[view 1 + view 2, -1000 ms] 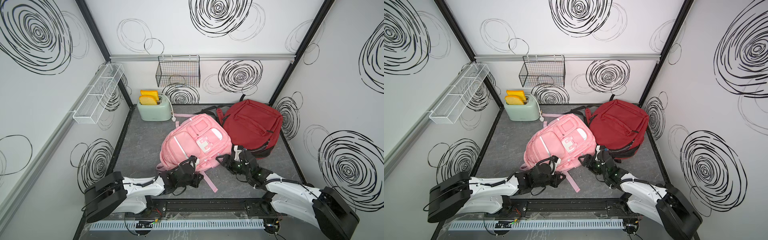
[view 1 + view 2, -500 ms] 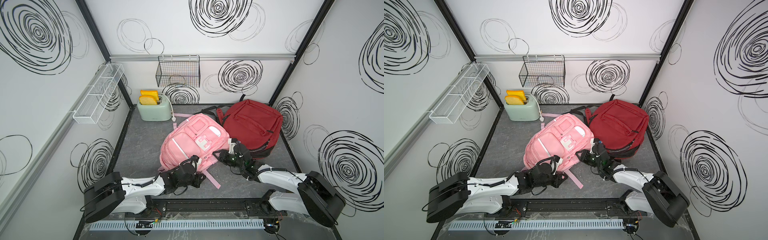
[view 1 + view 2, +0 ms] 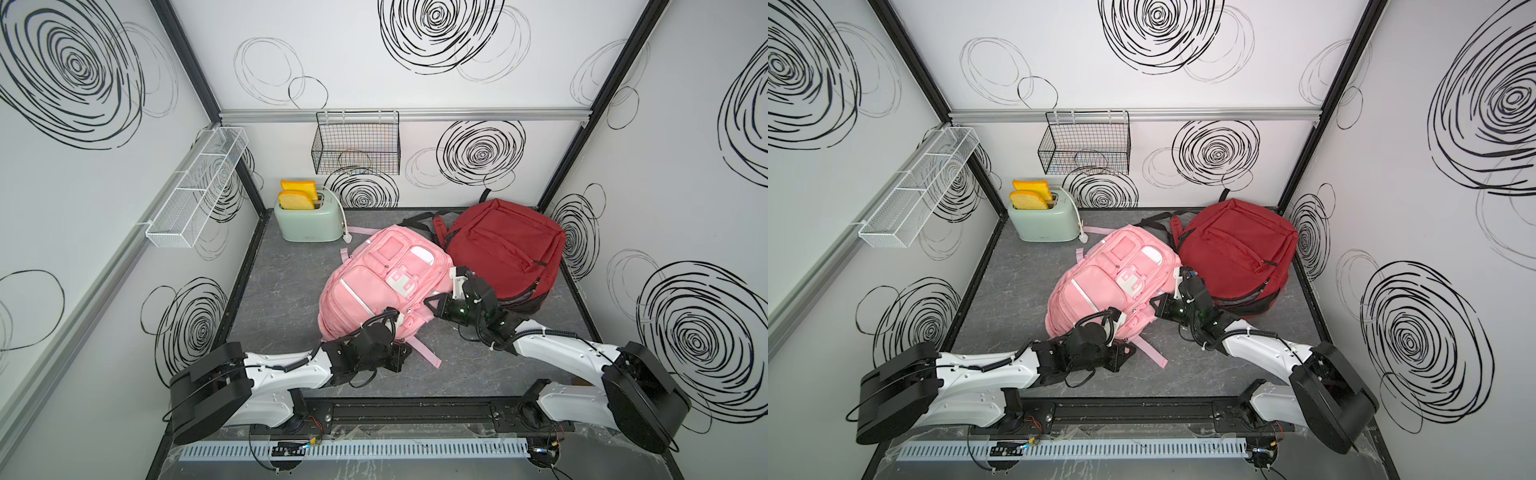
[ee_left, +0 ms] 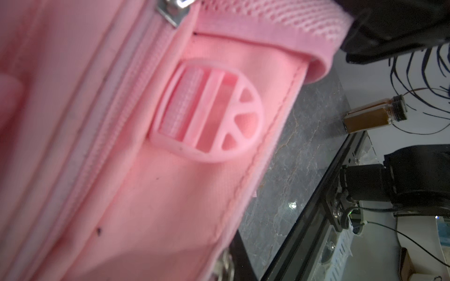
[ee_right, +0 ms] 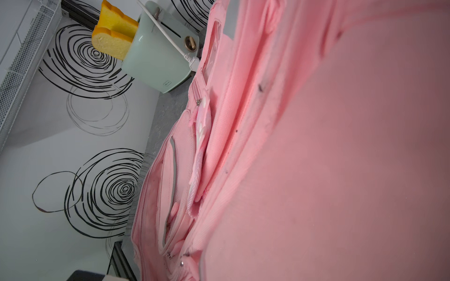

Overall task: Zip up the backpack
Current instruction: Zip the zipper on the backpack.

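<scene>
Pink backpack [image 3: 386, 282], right hand [image 3: 432, 306] now closed against its side, earlier open.

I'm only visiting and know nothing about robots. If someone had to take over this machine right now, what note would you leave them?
Left gripper: shut at the pink backpack's near corner; what it pinches is hidden.
Right gripper: shut against that bag's side facing the red backpack; a hold on a zipper pull cannot be confirmed.
Things: both bags lie side by side on the grey table; a metal zipper slider shows in the left wrist view.
Done: both arms are at the pink bag.
Left: confirm the pull is held, then run the zip closed; how far it is closed cannot be told.
</scene>
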### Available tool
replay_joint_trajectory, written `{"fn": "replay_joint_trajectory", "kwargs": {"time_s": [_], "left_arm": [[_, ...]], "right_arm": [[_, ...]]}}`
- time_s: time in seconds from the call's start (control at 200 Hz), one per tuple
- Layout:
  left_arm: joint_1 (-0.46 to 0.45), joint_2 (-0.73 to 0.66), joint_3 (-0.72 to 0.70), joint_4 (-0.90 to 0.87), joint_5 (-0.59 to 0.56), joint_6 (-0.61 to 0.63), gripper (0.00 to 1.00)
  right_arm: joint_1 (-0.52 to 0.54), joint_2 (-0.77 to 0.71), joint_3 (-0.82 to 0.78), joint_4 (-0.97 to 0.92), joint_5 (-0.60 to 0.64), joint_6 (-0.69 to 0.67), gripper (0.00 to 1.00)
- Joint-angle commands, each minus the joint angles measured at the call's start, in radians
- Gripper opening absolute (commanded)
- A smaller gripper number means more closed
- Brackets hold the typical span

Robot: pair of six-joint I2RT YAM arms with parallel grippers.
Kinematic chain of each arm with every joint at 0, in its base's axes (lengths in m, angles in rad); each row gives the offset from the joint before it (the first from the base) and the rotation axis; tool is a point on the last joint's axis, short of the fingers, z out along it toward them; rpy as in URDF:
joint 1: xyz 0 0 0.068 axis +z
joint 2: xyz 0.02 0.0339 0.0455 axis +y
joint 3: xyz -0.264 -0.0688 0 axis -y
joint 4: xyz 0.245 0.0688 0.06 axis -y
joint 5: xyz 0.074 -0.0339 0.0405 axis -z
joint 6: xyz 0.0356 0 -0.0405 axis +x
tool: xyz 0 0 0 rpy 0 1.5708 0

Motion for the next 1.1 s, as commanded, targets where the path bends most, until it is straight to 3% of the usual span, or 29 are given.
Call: {"fn": "replay_joint_trajectory", "kwargs": {"time_s": [0.0, 0.29, 0.51, 0.58, 0.84, 0.951, 1.091], "left_arm": [[0.027, 0.015, 0.011, -0.083, -0.076, 0.005, 0.0], [0.057, 0.004, -0.009, -0.124, -0.1, -0.002, 0.0], [0.057, 0.02, -0.019, -0.084, -0.065, 0.0, 0.0], [0.057, 0.022, -0.03, -0.044, -0.037, 0.0, 0.0], [0.048, 0.057, -0.051, 0.097, 0.053, -0.007, 0.0], [0.047, 0.065, -0.054, 0.125, 0.058, -0.011, 0.0], [0.042, 0.054, -0.053, 0.139, 0.06, -0.014, 0.0]], "right_arm": [[-0.034, -0.048, 0.075, -0.016, 0.053, -0.092, 0.0], [-0.169, -0.022, 0.102, -0.044, -0.001, -0.149, 0.0], [-0.189, 0.03, 0.137, -0.032, -0.049, -0.161, 0.0], [-0.185, 0.04, 0.121, -0.014, -0.061, -0.141, 0.11], [-0.14, 0.022, -0.015, 0.112, -0.102, 0.011, 0.71], [-0.084, 0.007, -0.045, 0.112, -0.068, 0.046, 0.79], [-0.027, -0.021, -0.1, 0.133, -0.032, 0.111, 0.81]]}}
